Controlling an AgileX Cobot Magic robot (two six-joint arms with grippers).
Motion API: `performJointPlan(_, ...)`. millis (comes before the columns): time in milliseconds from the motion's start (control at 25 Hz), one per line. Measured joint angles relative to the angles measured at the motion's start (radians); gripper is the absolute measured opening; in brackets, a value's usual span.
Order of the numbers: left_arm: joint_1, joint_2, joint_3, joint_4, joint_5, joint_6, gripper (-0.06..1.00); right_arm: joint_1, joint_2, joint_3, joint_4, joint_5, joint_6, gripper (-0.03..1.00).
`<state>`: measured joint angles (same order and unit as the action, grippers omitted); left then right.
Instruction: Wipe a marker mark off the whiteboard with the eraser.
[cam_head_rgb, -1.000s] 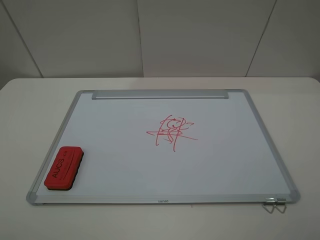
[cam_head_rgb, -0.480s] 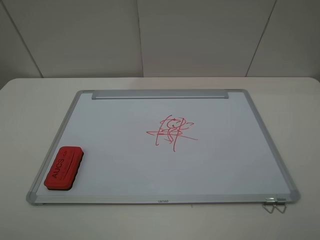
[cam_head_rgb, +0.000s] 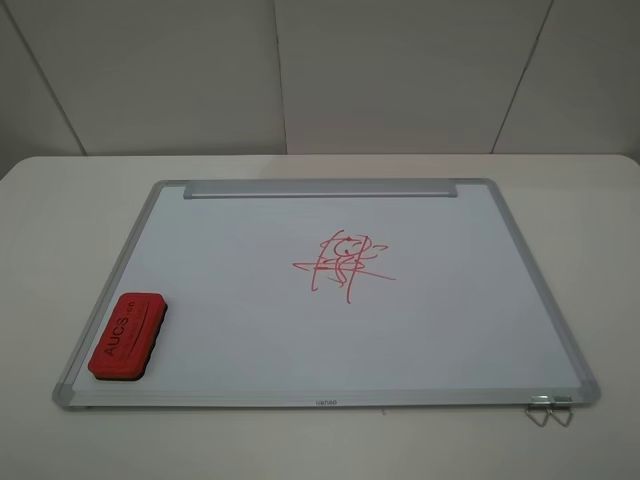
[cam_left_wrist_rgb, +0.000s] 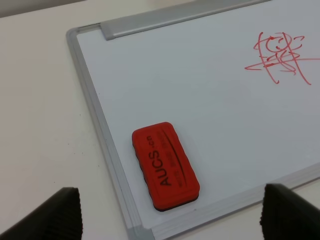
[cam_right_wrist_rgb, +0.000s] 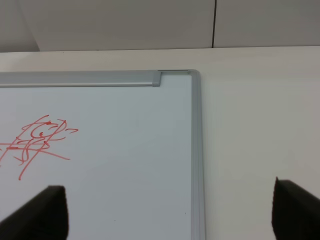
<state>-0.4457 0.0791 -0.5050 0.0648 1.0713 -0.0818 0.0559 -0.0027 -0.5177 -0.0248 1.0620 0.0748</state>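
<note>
The whiteboard (cam_head_rgb: 240, 290) lies flat on the table. On its near left corner rests the eraser (cam_head_rgb: 127, 337), red top up and untouched. The only red drawing on the board is a scribble (cam_head_rgb: 345, 262) with long crossing lines over a round loop, near the middle. No separate small marker mark shows. My left gripper (cam_left_wrist_rgb: 170, 220) hangs open above the board's near left corner, with the eraser (cam_left_wrist_rgb: 165, 165) just ahead of its fingers. My right gripper (cam_right_wrist_rgb: 167, 212) is open over the board's right edge, the scribble (cam_right_wrist_rgb: 37, 140) off to its side. Neither gripper shows in the high view.
A silver rail (cam_head_rgb: 320, 189) runs along the board's far edge. A wire clip (cam_head_rgb: 548, 410) sticks out at the near right corner. White table (cam_head_rgb: 60, 220) surrounds the board, with a white wall behind it.
</note>
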Motion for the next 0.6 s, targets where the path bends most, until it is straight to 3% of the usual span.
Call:
performJointPlan(280,0.034,-0.053,0.0,0.0,-0.002,0.0,0.72,0.0,0.0,0.0,0.0,0.0,0.0,0.72)
performJointPlan(600,0.235,-0.084,0.0,0.0,-0.002,0.0,0.72,0.0,0.0,0.0,0.0,0.0,0.0,0.72)
